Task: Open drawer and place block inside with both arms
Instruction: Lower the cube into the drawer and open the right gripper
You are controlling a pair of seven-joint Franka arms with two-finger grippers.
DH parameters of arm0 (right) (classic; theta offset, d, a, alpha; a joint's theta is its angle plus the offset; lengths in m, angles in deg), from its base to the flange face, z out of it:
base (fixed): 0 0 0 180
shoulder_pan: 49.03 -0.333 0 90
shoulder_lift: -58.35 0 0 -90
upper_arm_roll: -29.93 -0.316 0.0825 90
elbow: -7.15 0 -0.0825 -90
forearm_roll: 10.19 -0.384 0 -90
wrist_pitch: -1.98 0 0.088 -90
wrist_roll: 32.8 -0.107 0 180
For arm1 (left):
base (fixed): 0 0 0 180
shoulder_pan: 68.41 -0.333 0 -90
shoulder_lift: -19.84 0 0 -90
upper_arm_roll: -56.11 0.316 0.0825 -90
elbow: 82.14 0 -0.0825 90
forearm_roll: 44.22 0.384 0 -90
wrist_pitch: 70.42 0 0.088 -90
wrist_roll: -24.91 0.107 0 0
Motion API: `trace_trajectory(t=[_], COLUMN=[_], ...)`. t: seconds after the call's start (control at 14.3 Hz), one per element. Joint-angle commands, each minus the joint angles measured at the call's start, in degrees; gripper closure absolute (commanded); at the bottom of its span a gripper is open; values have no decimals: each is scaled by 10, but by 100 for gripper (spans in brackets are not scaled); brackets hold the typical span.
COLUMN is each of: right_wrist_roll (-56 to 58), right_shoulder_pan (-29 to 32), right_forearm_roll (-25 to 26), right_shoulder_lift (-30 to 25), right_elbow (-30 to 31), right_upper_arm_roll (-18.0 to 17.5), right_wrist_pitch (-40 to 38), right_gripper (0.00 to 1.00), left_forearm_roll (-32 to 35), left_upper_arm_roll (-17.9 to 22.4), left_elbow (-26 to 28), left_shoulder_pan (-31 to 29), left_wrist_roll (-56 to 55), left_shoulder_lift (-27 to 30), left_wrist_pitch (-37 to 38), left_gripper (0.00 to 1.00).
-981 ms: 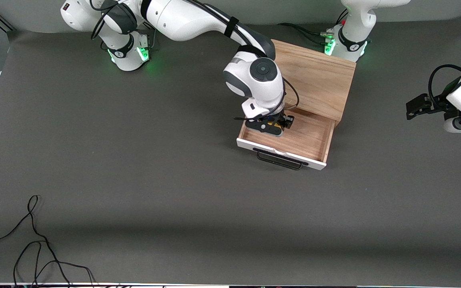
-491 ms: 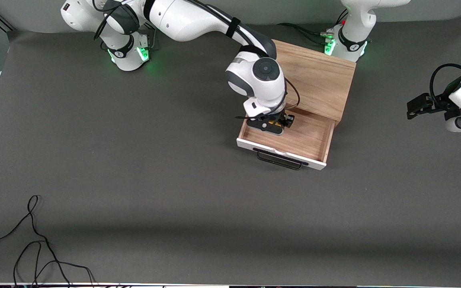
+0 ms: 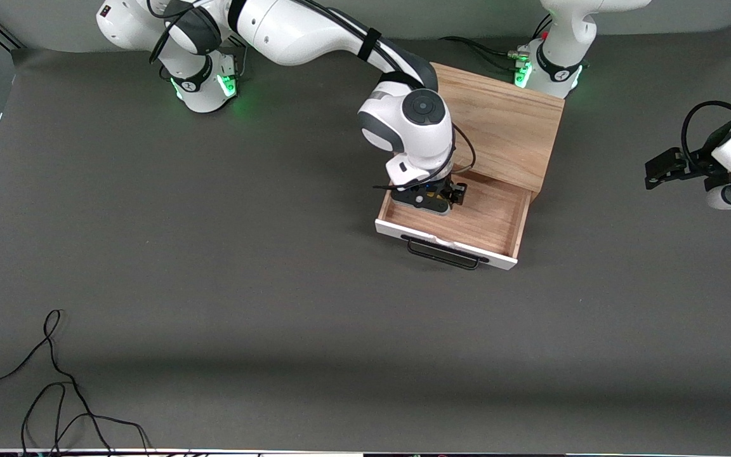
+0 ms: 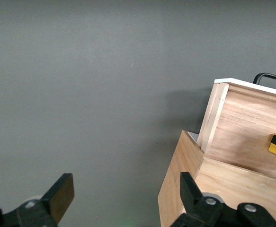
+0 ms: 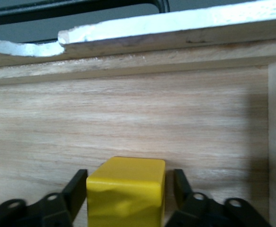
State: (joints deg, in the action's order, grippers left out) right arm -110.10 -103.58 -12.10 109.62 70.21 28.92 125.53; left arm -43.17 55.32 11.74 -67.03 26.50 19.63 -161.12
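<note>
Front view: the wide light-wood drawer with white front and black bar handle [image 3: 467, 222] is pulled out of the light oak box cabinet [image 3: 499, 127]. The right gripper [image 3: 432, 198] is down inside it. The left gripper [image 3: 660, 170] waits over bare table at the left arm's end.

Left wrist view: its fingers [image 4: 59, 196] are spread wide, nothing between.

Right wrist view: the small bright yellow cube [image 5: 127, 196] sits between parted fingers [image 5: 76, 191], a slim gap on each side, apparently released on the drawer floor. Opening and placing look done; withdrawal remains.
</note>
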Motion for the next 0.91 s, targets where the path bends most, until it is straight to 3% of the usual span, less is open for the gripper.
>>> trace_trajectory(t=[0.0, 0.49, 0.84], right_wrist_roll=[-20, -7, 53], right_shoulder_pan=[-9, 9, 78], right_forearm_roll=[12, 11, 2], right_shoulder_lift=[1, -43, -116], right_elbow=[-9, -12, -9], right_upper_arm_roll=[8, 11, 7], right_wrist_pitch=[2, -8, -99], right_gripper=[0, 0, 0], left_forearm_roll=[-5, -5, -5], left_upper_arm_roll=[5, 5, 4], left_elbow=[3, 3, 3], left_shoulder_pan=[6, 8, 11], left_wrist_roll=[5, 4, 0], left_shoulder_lift=[9, 7, 4], left_wrist_pitch=[5, 5, 5], left_gripper=[0, 0, 0])
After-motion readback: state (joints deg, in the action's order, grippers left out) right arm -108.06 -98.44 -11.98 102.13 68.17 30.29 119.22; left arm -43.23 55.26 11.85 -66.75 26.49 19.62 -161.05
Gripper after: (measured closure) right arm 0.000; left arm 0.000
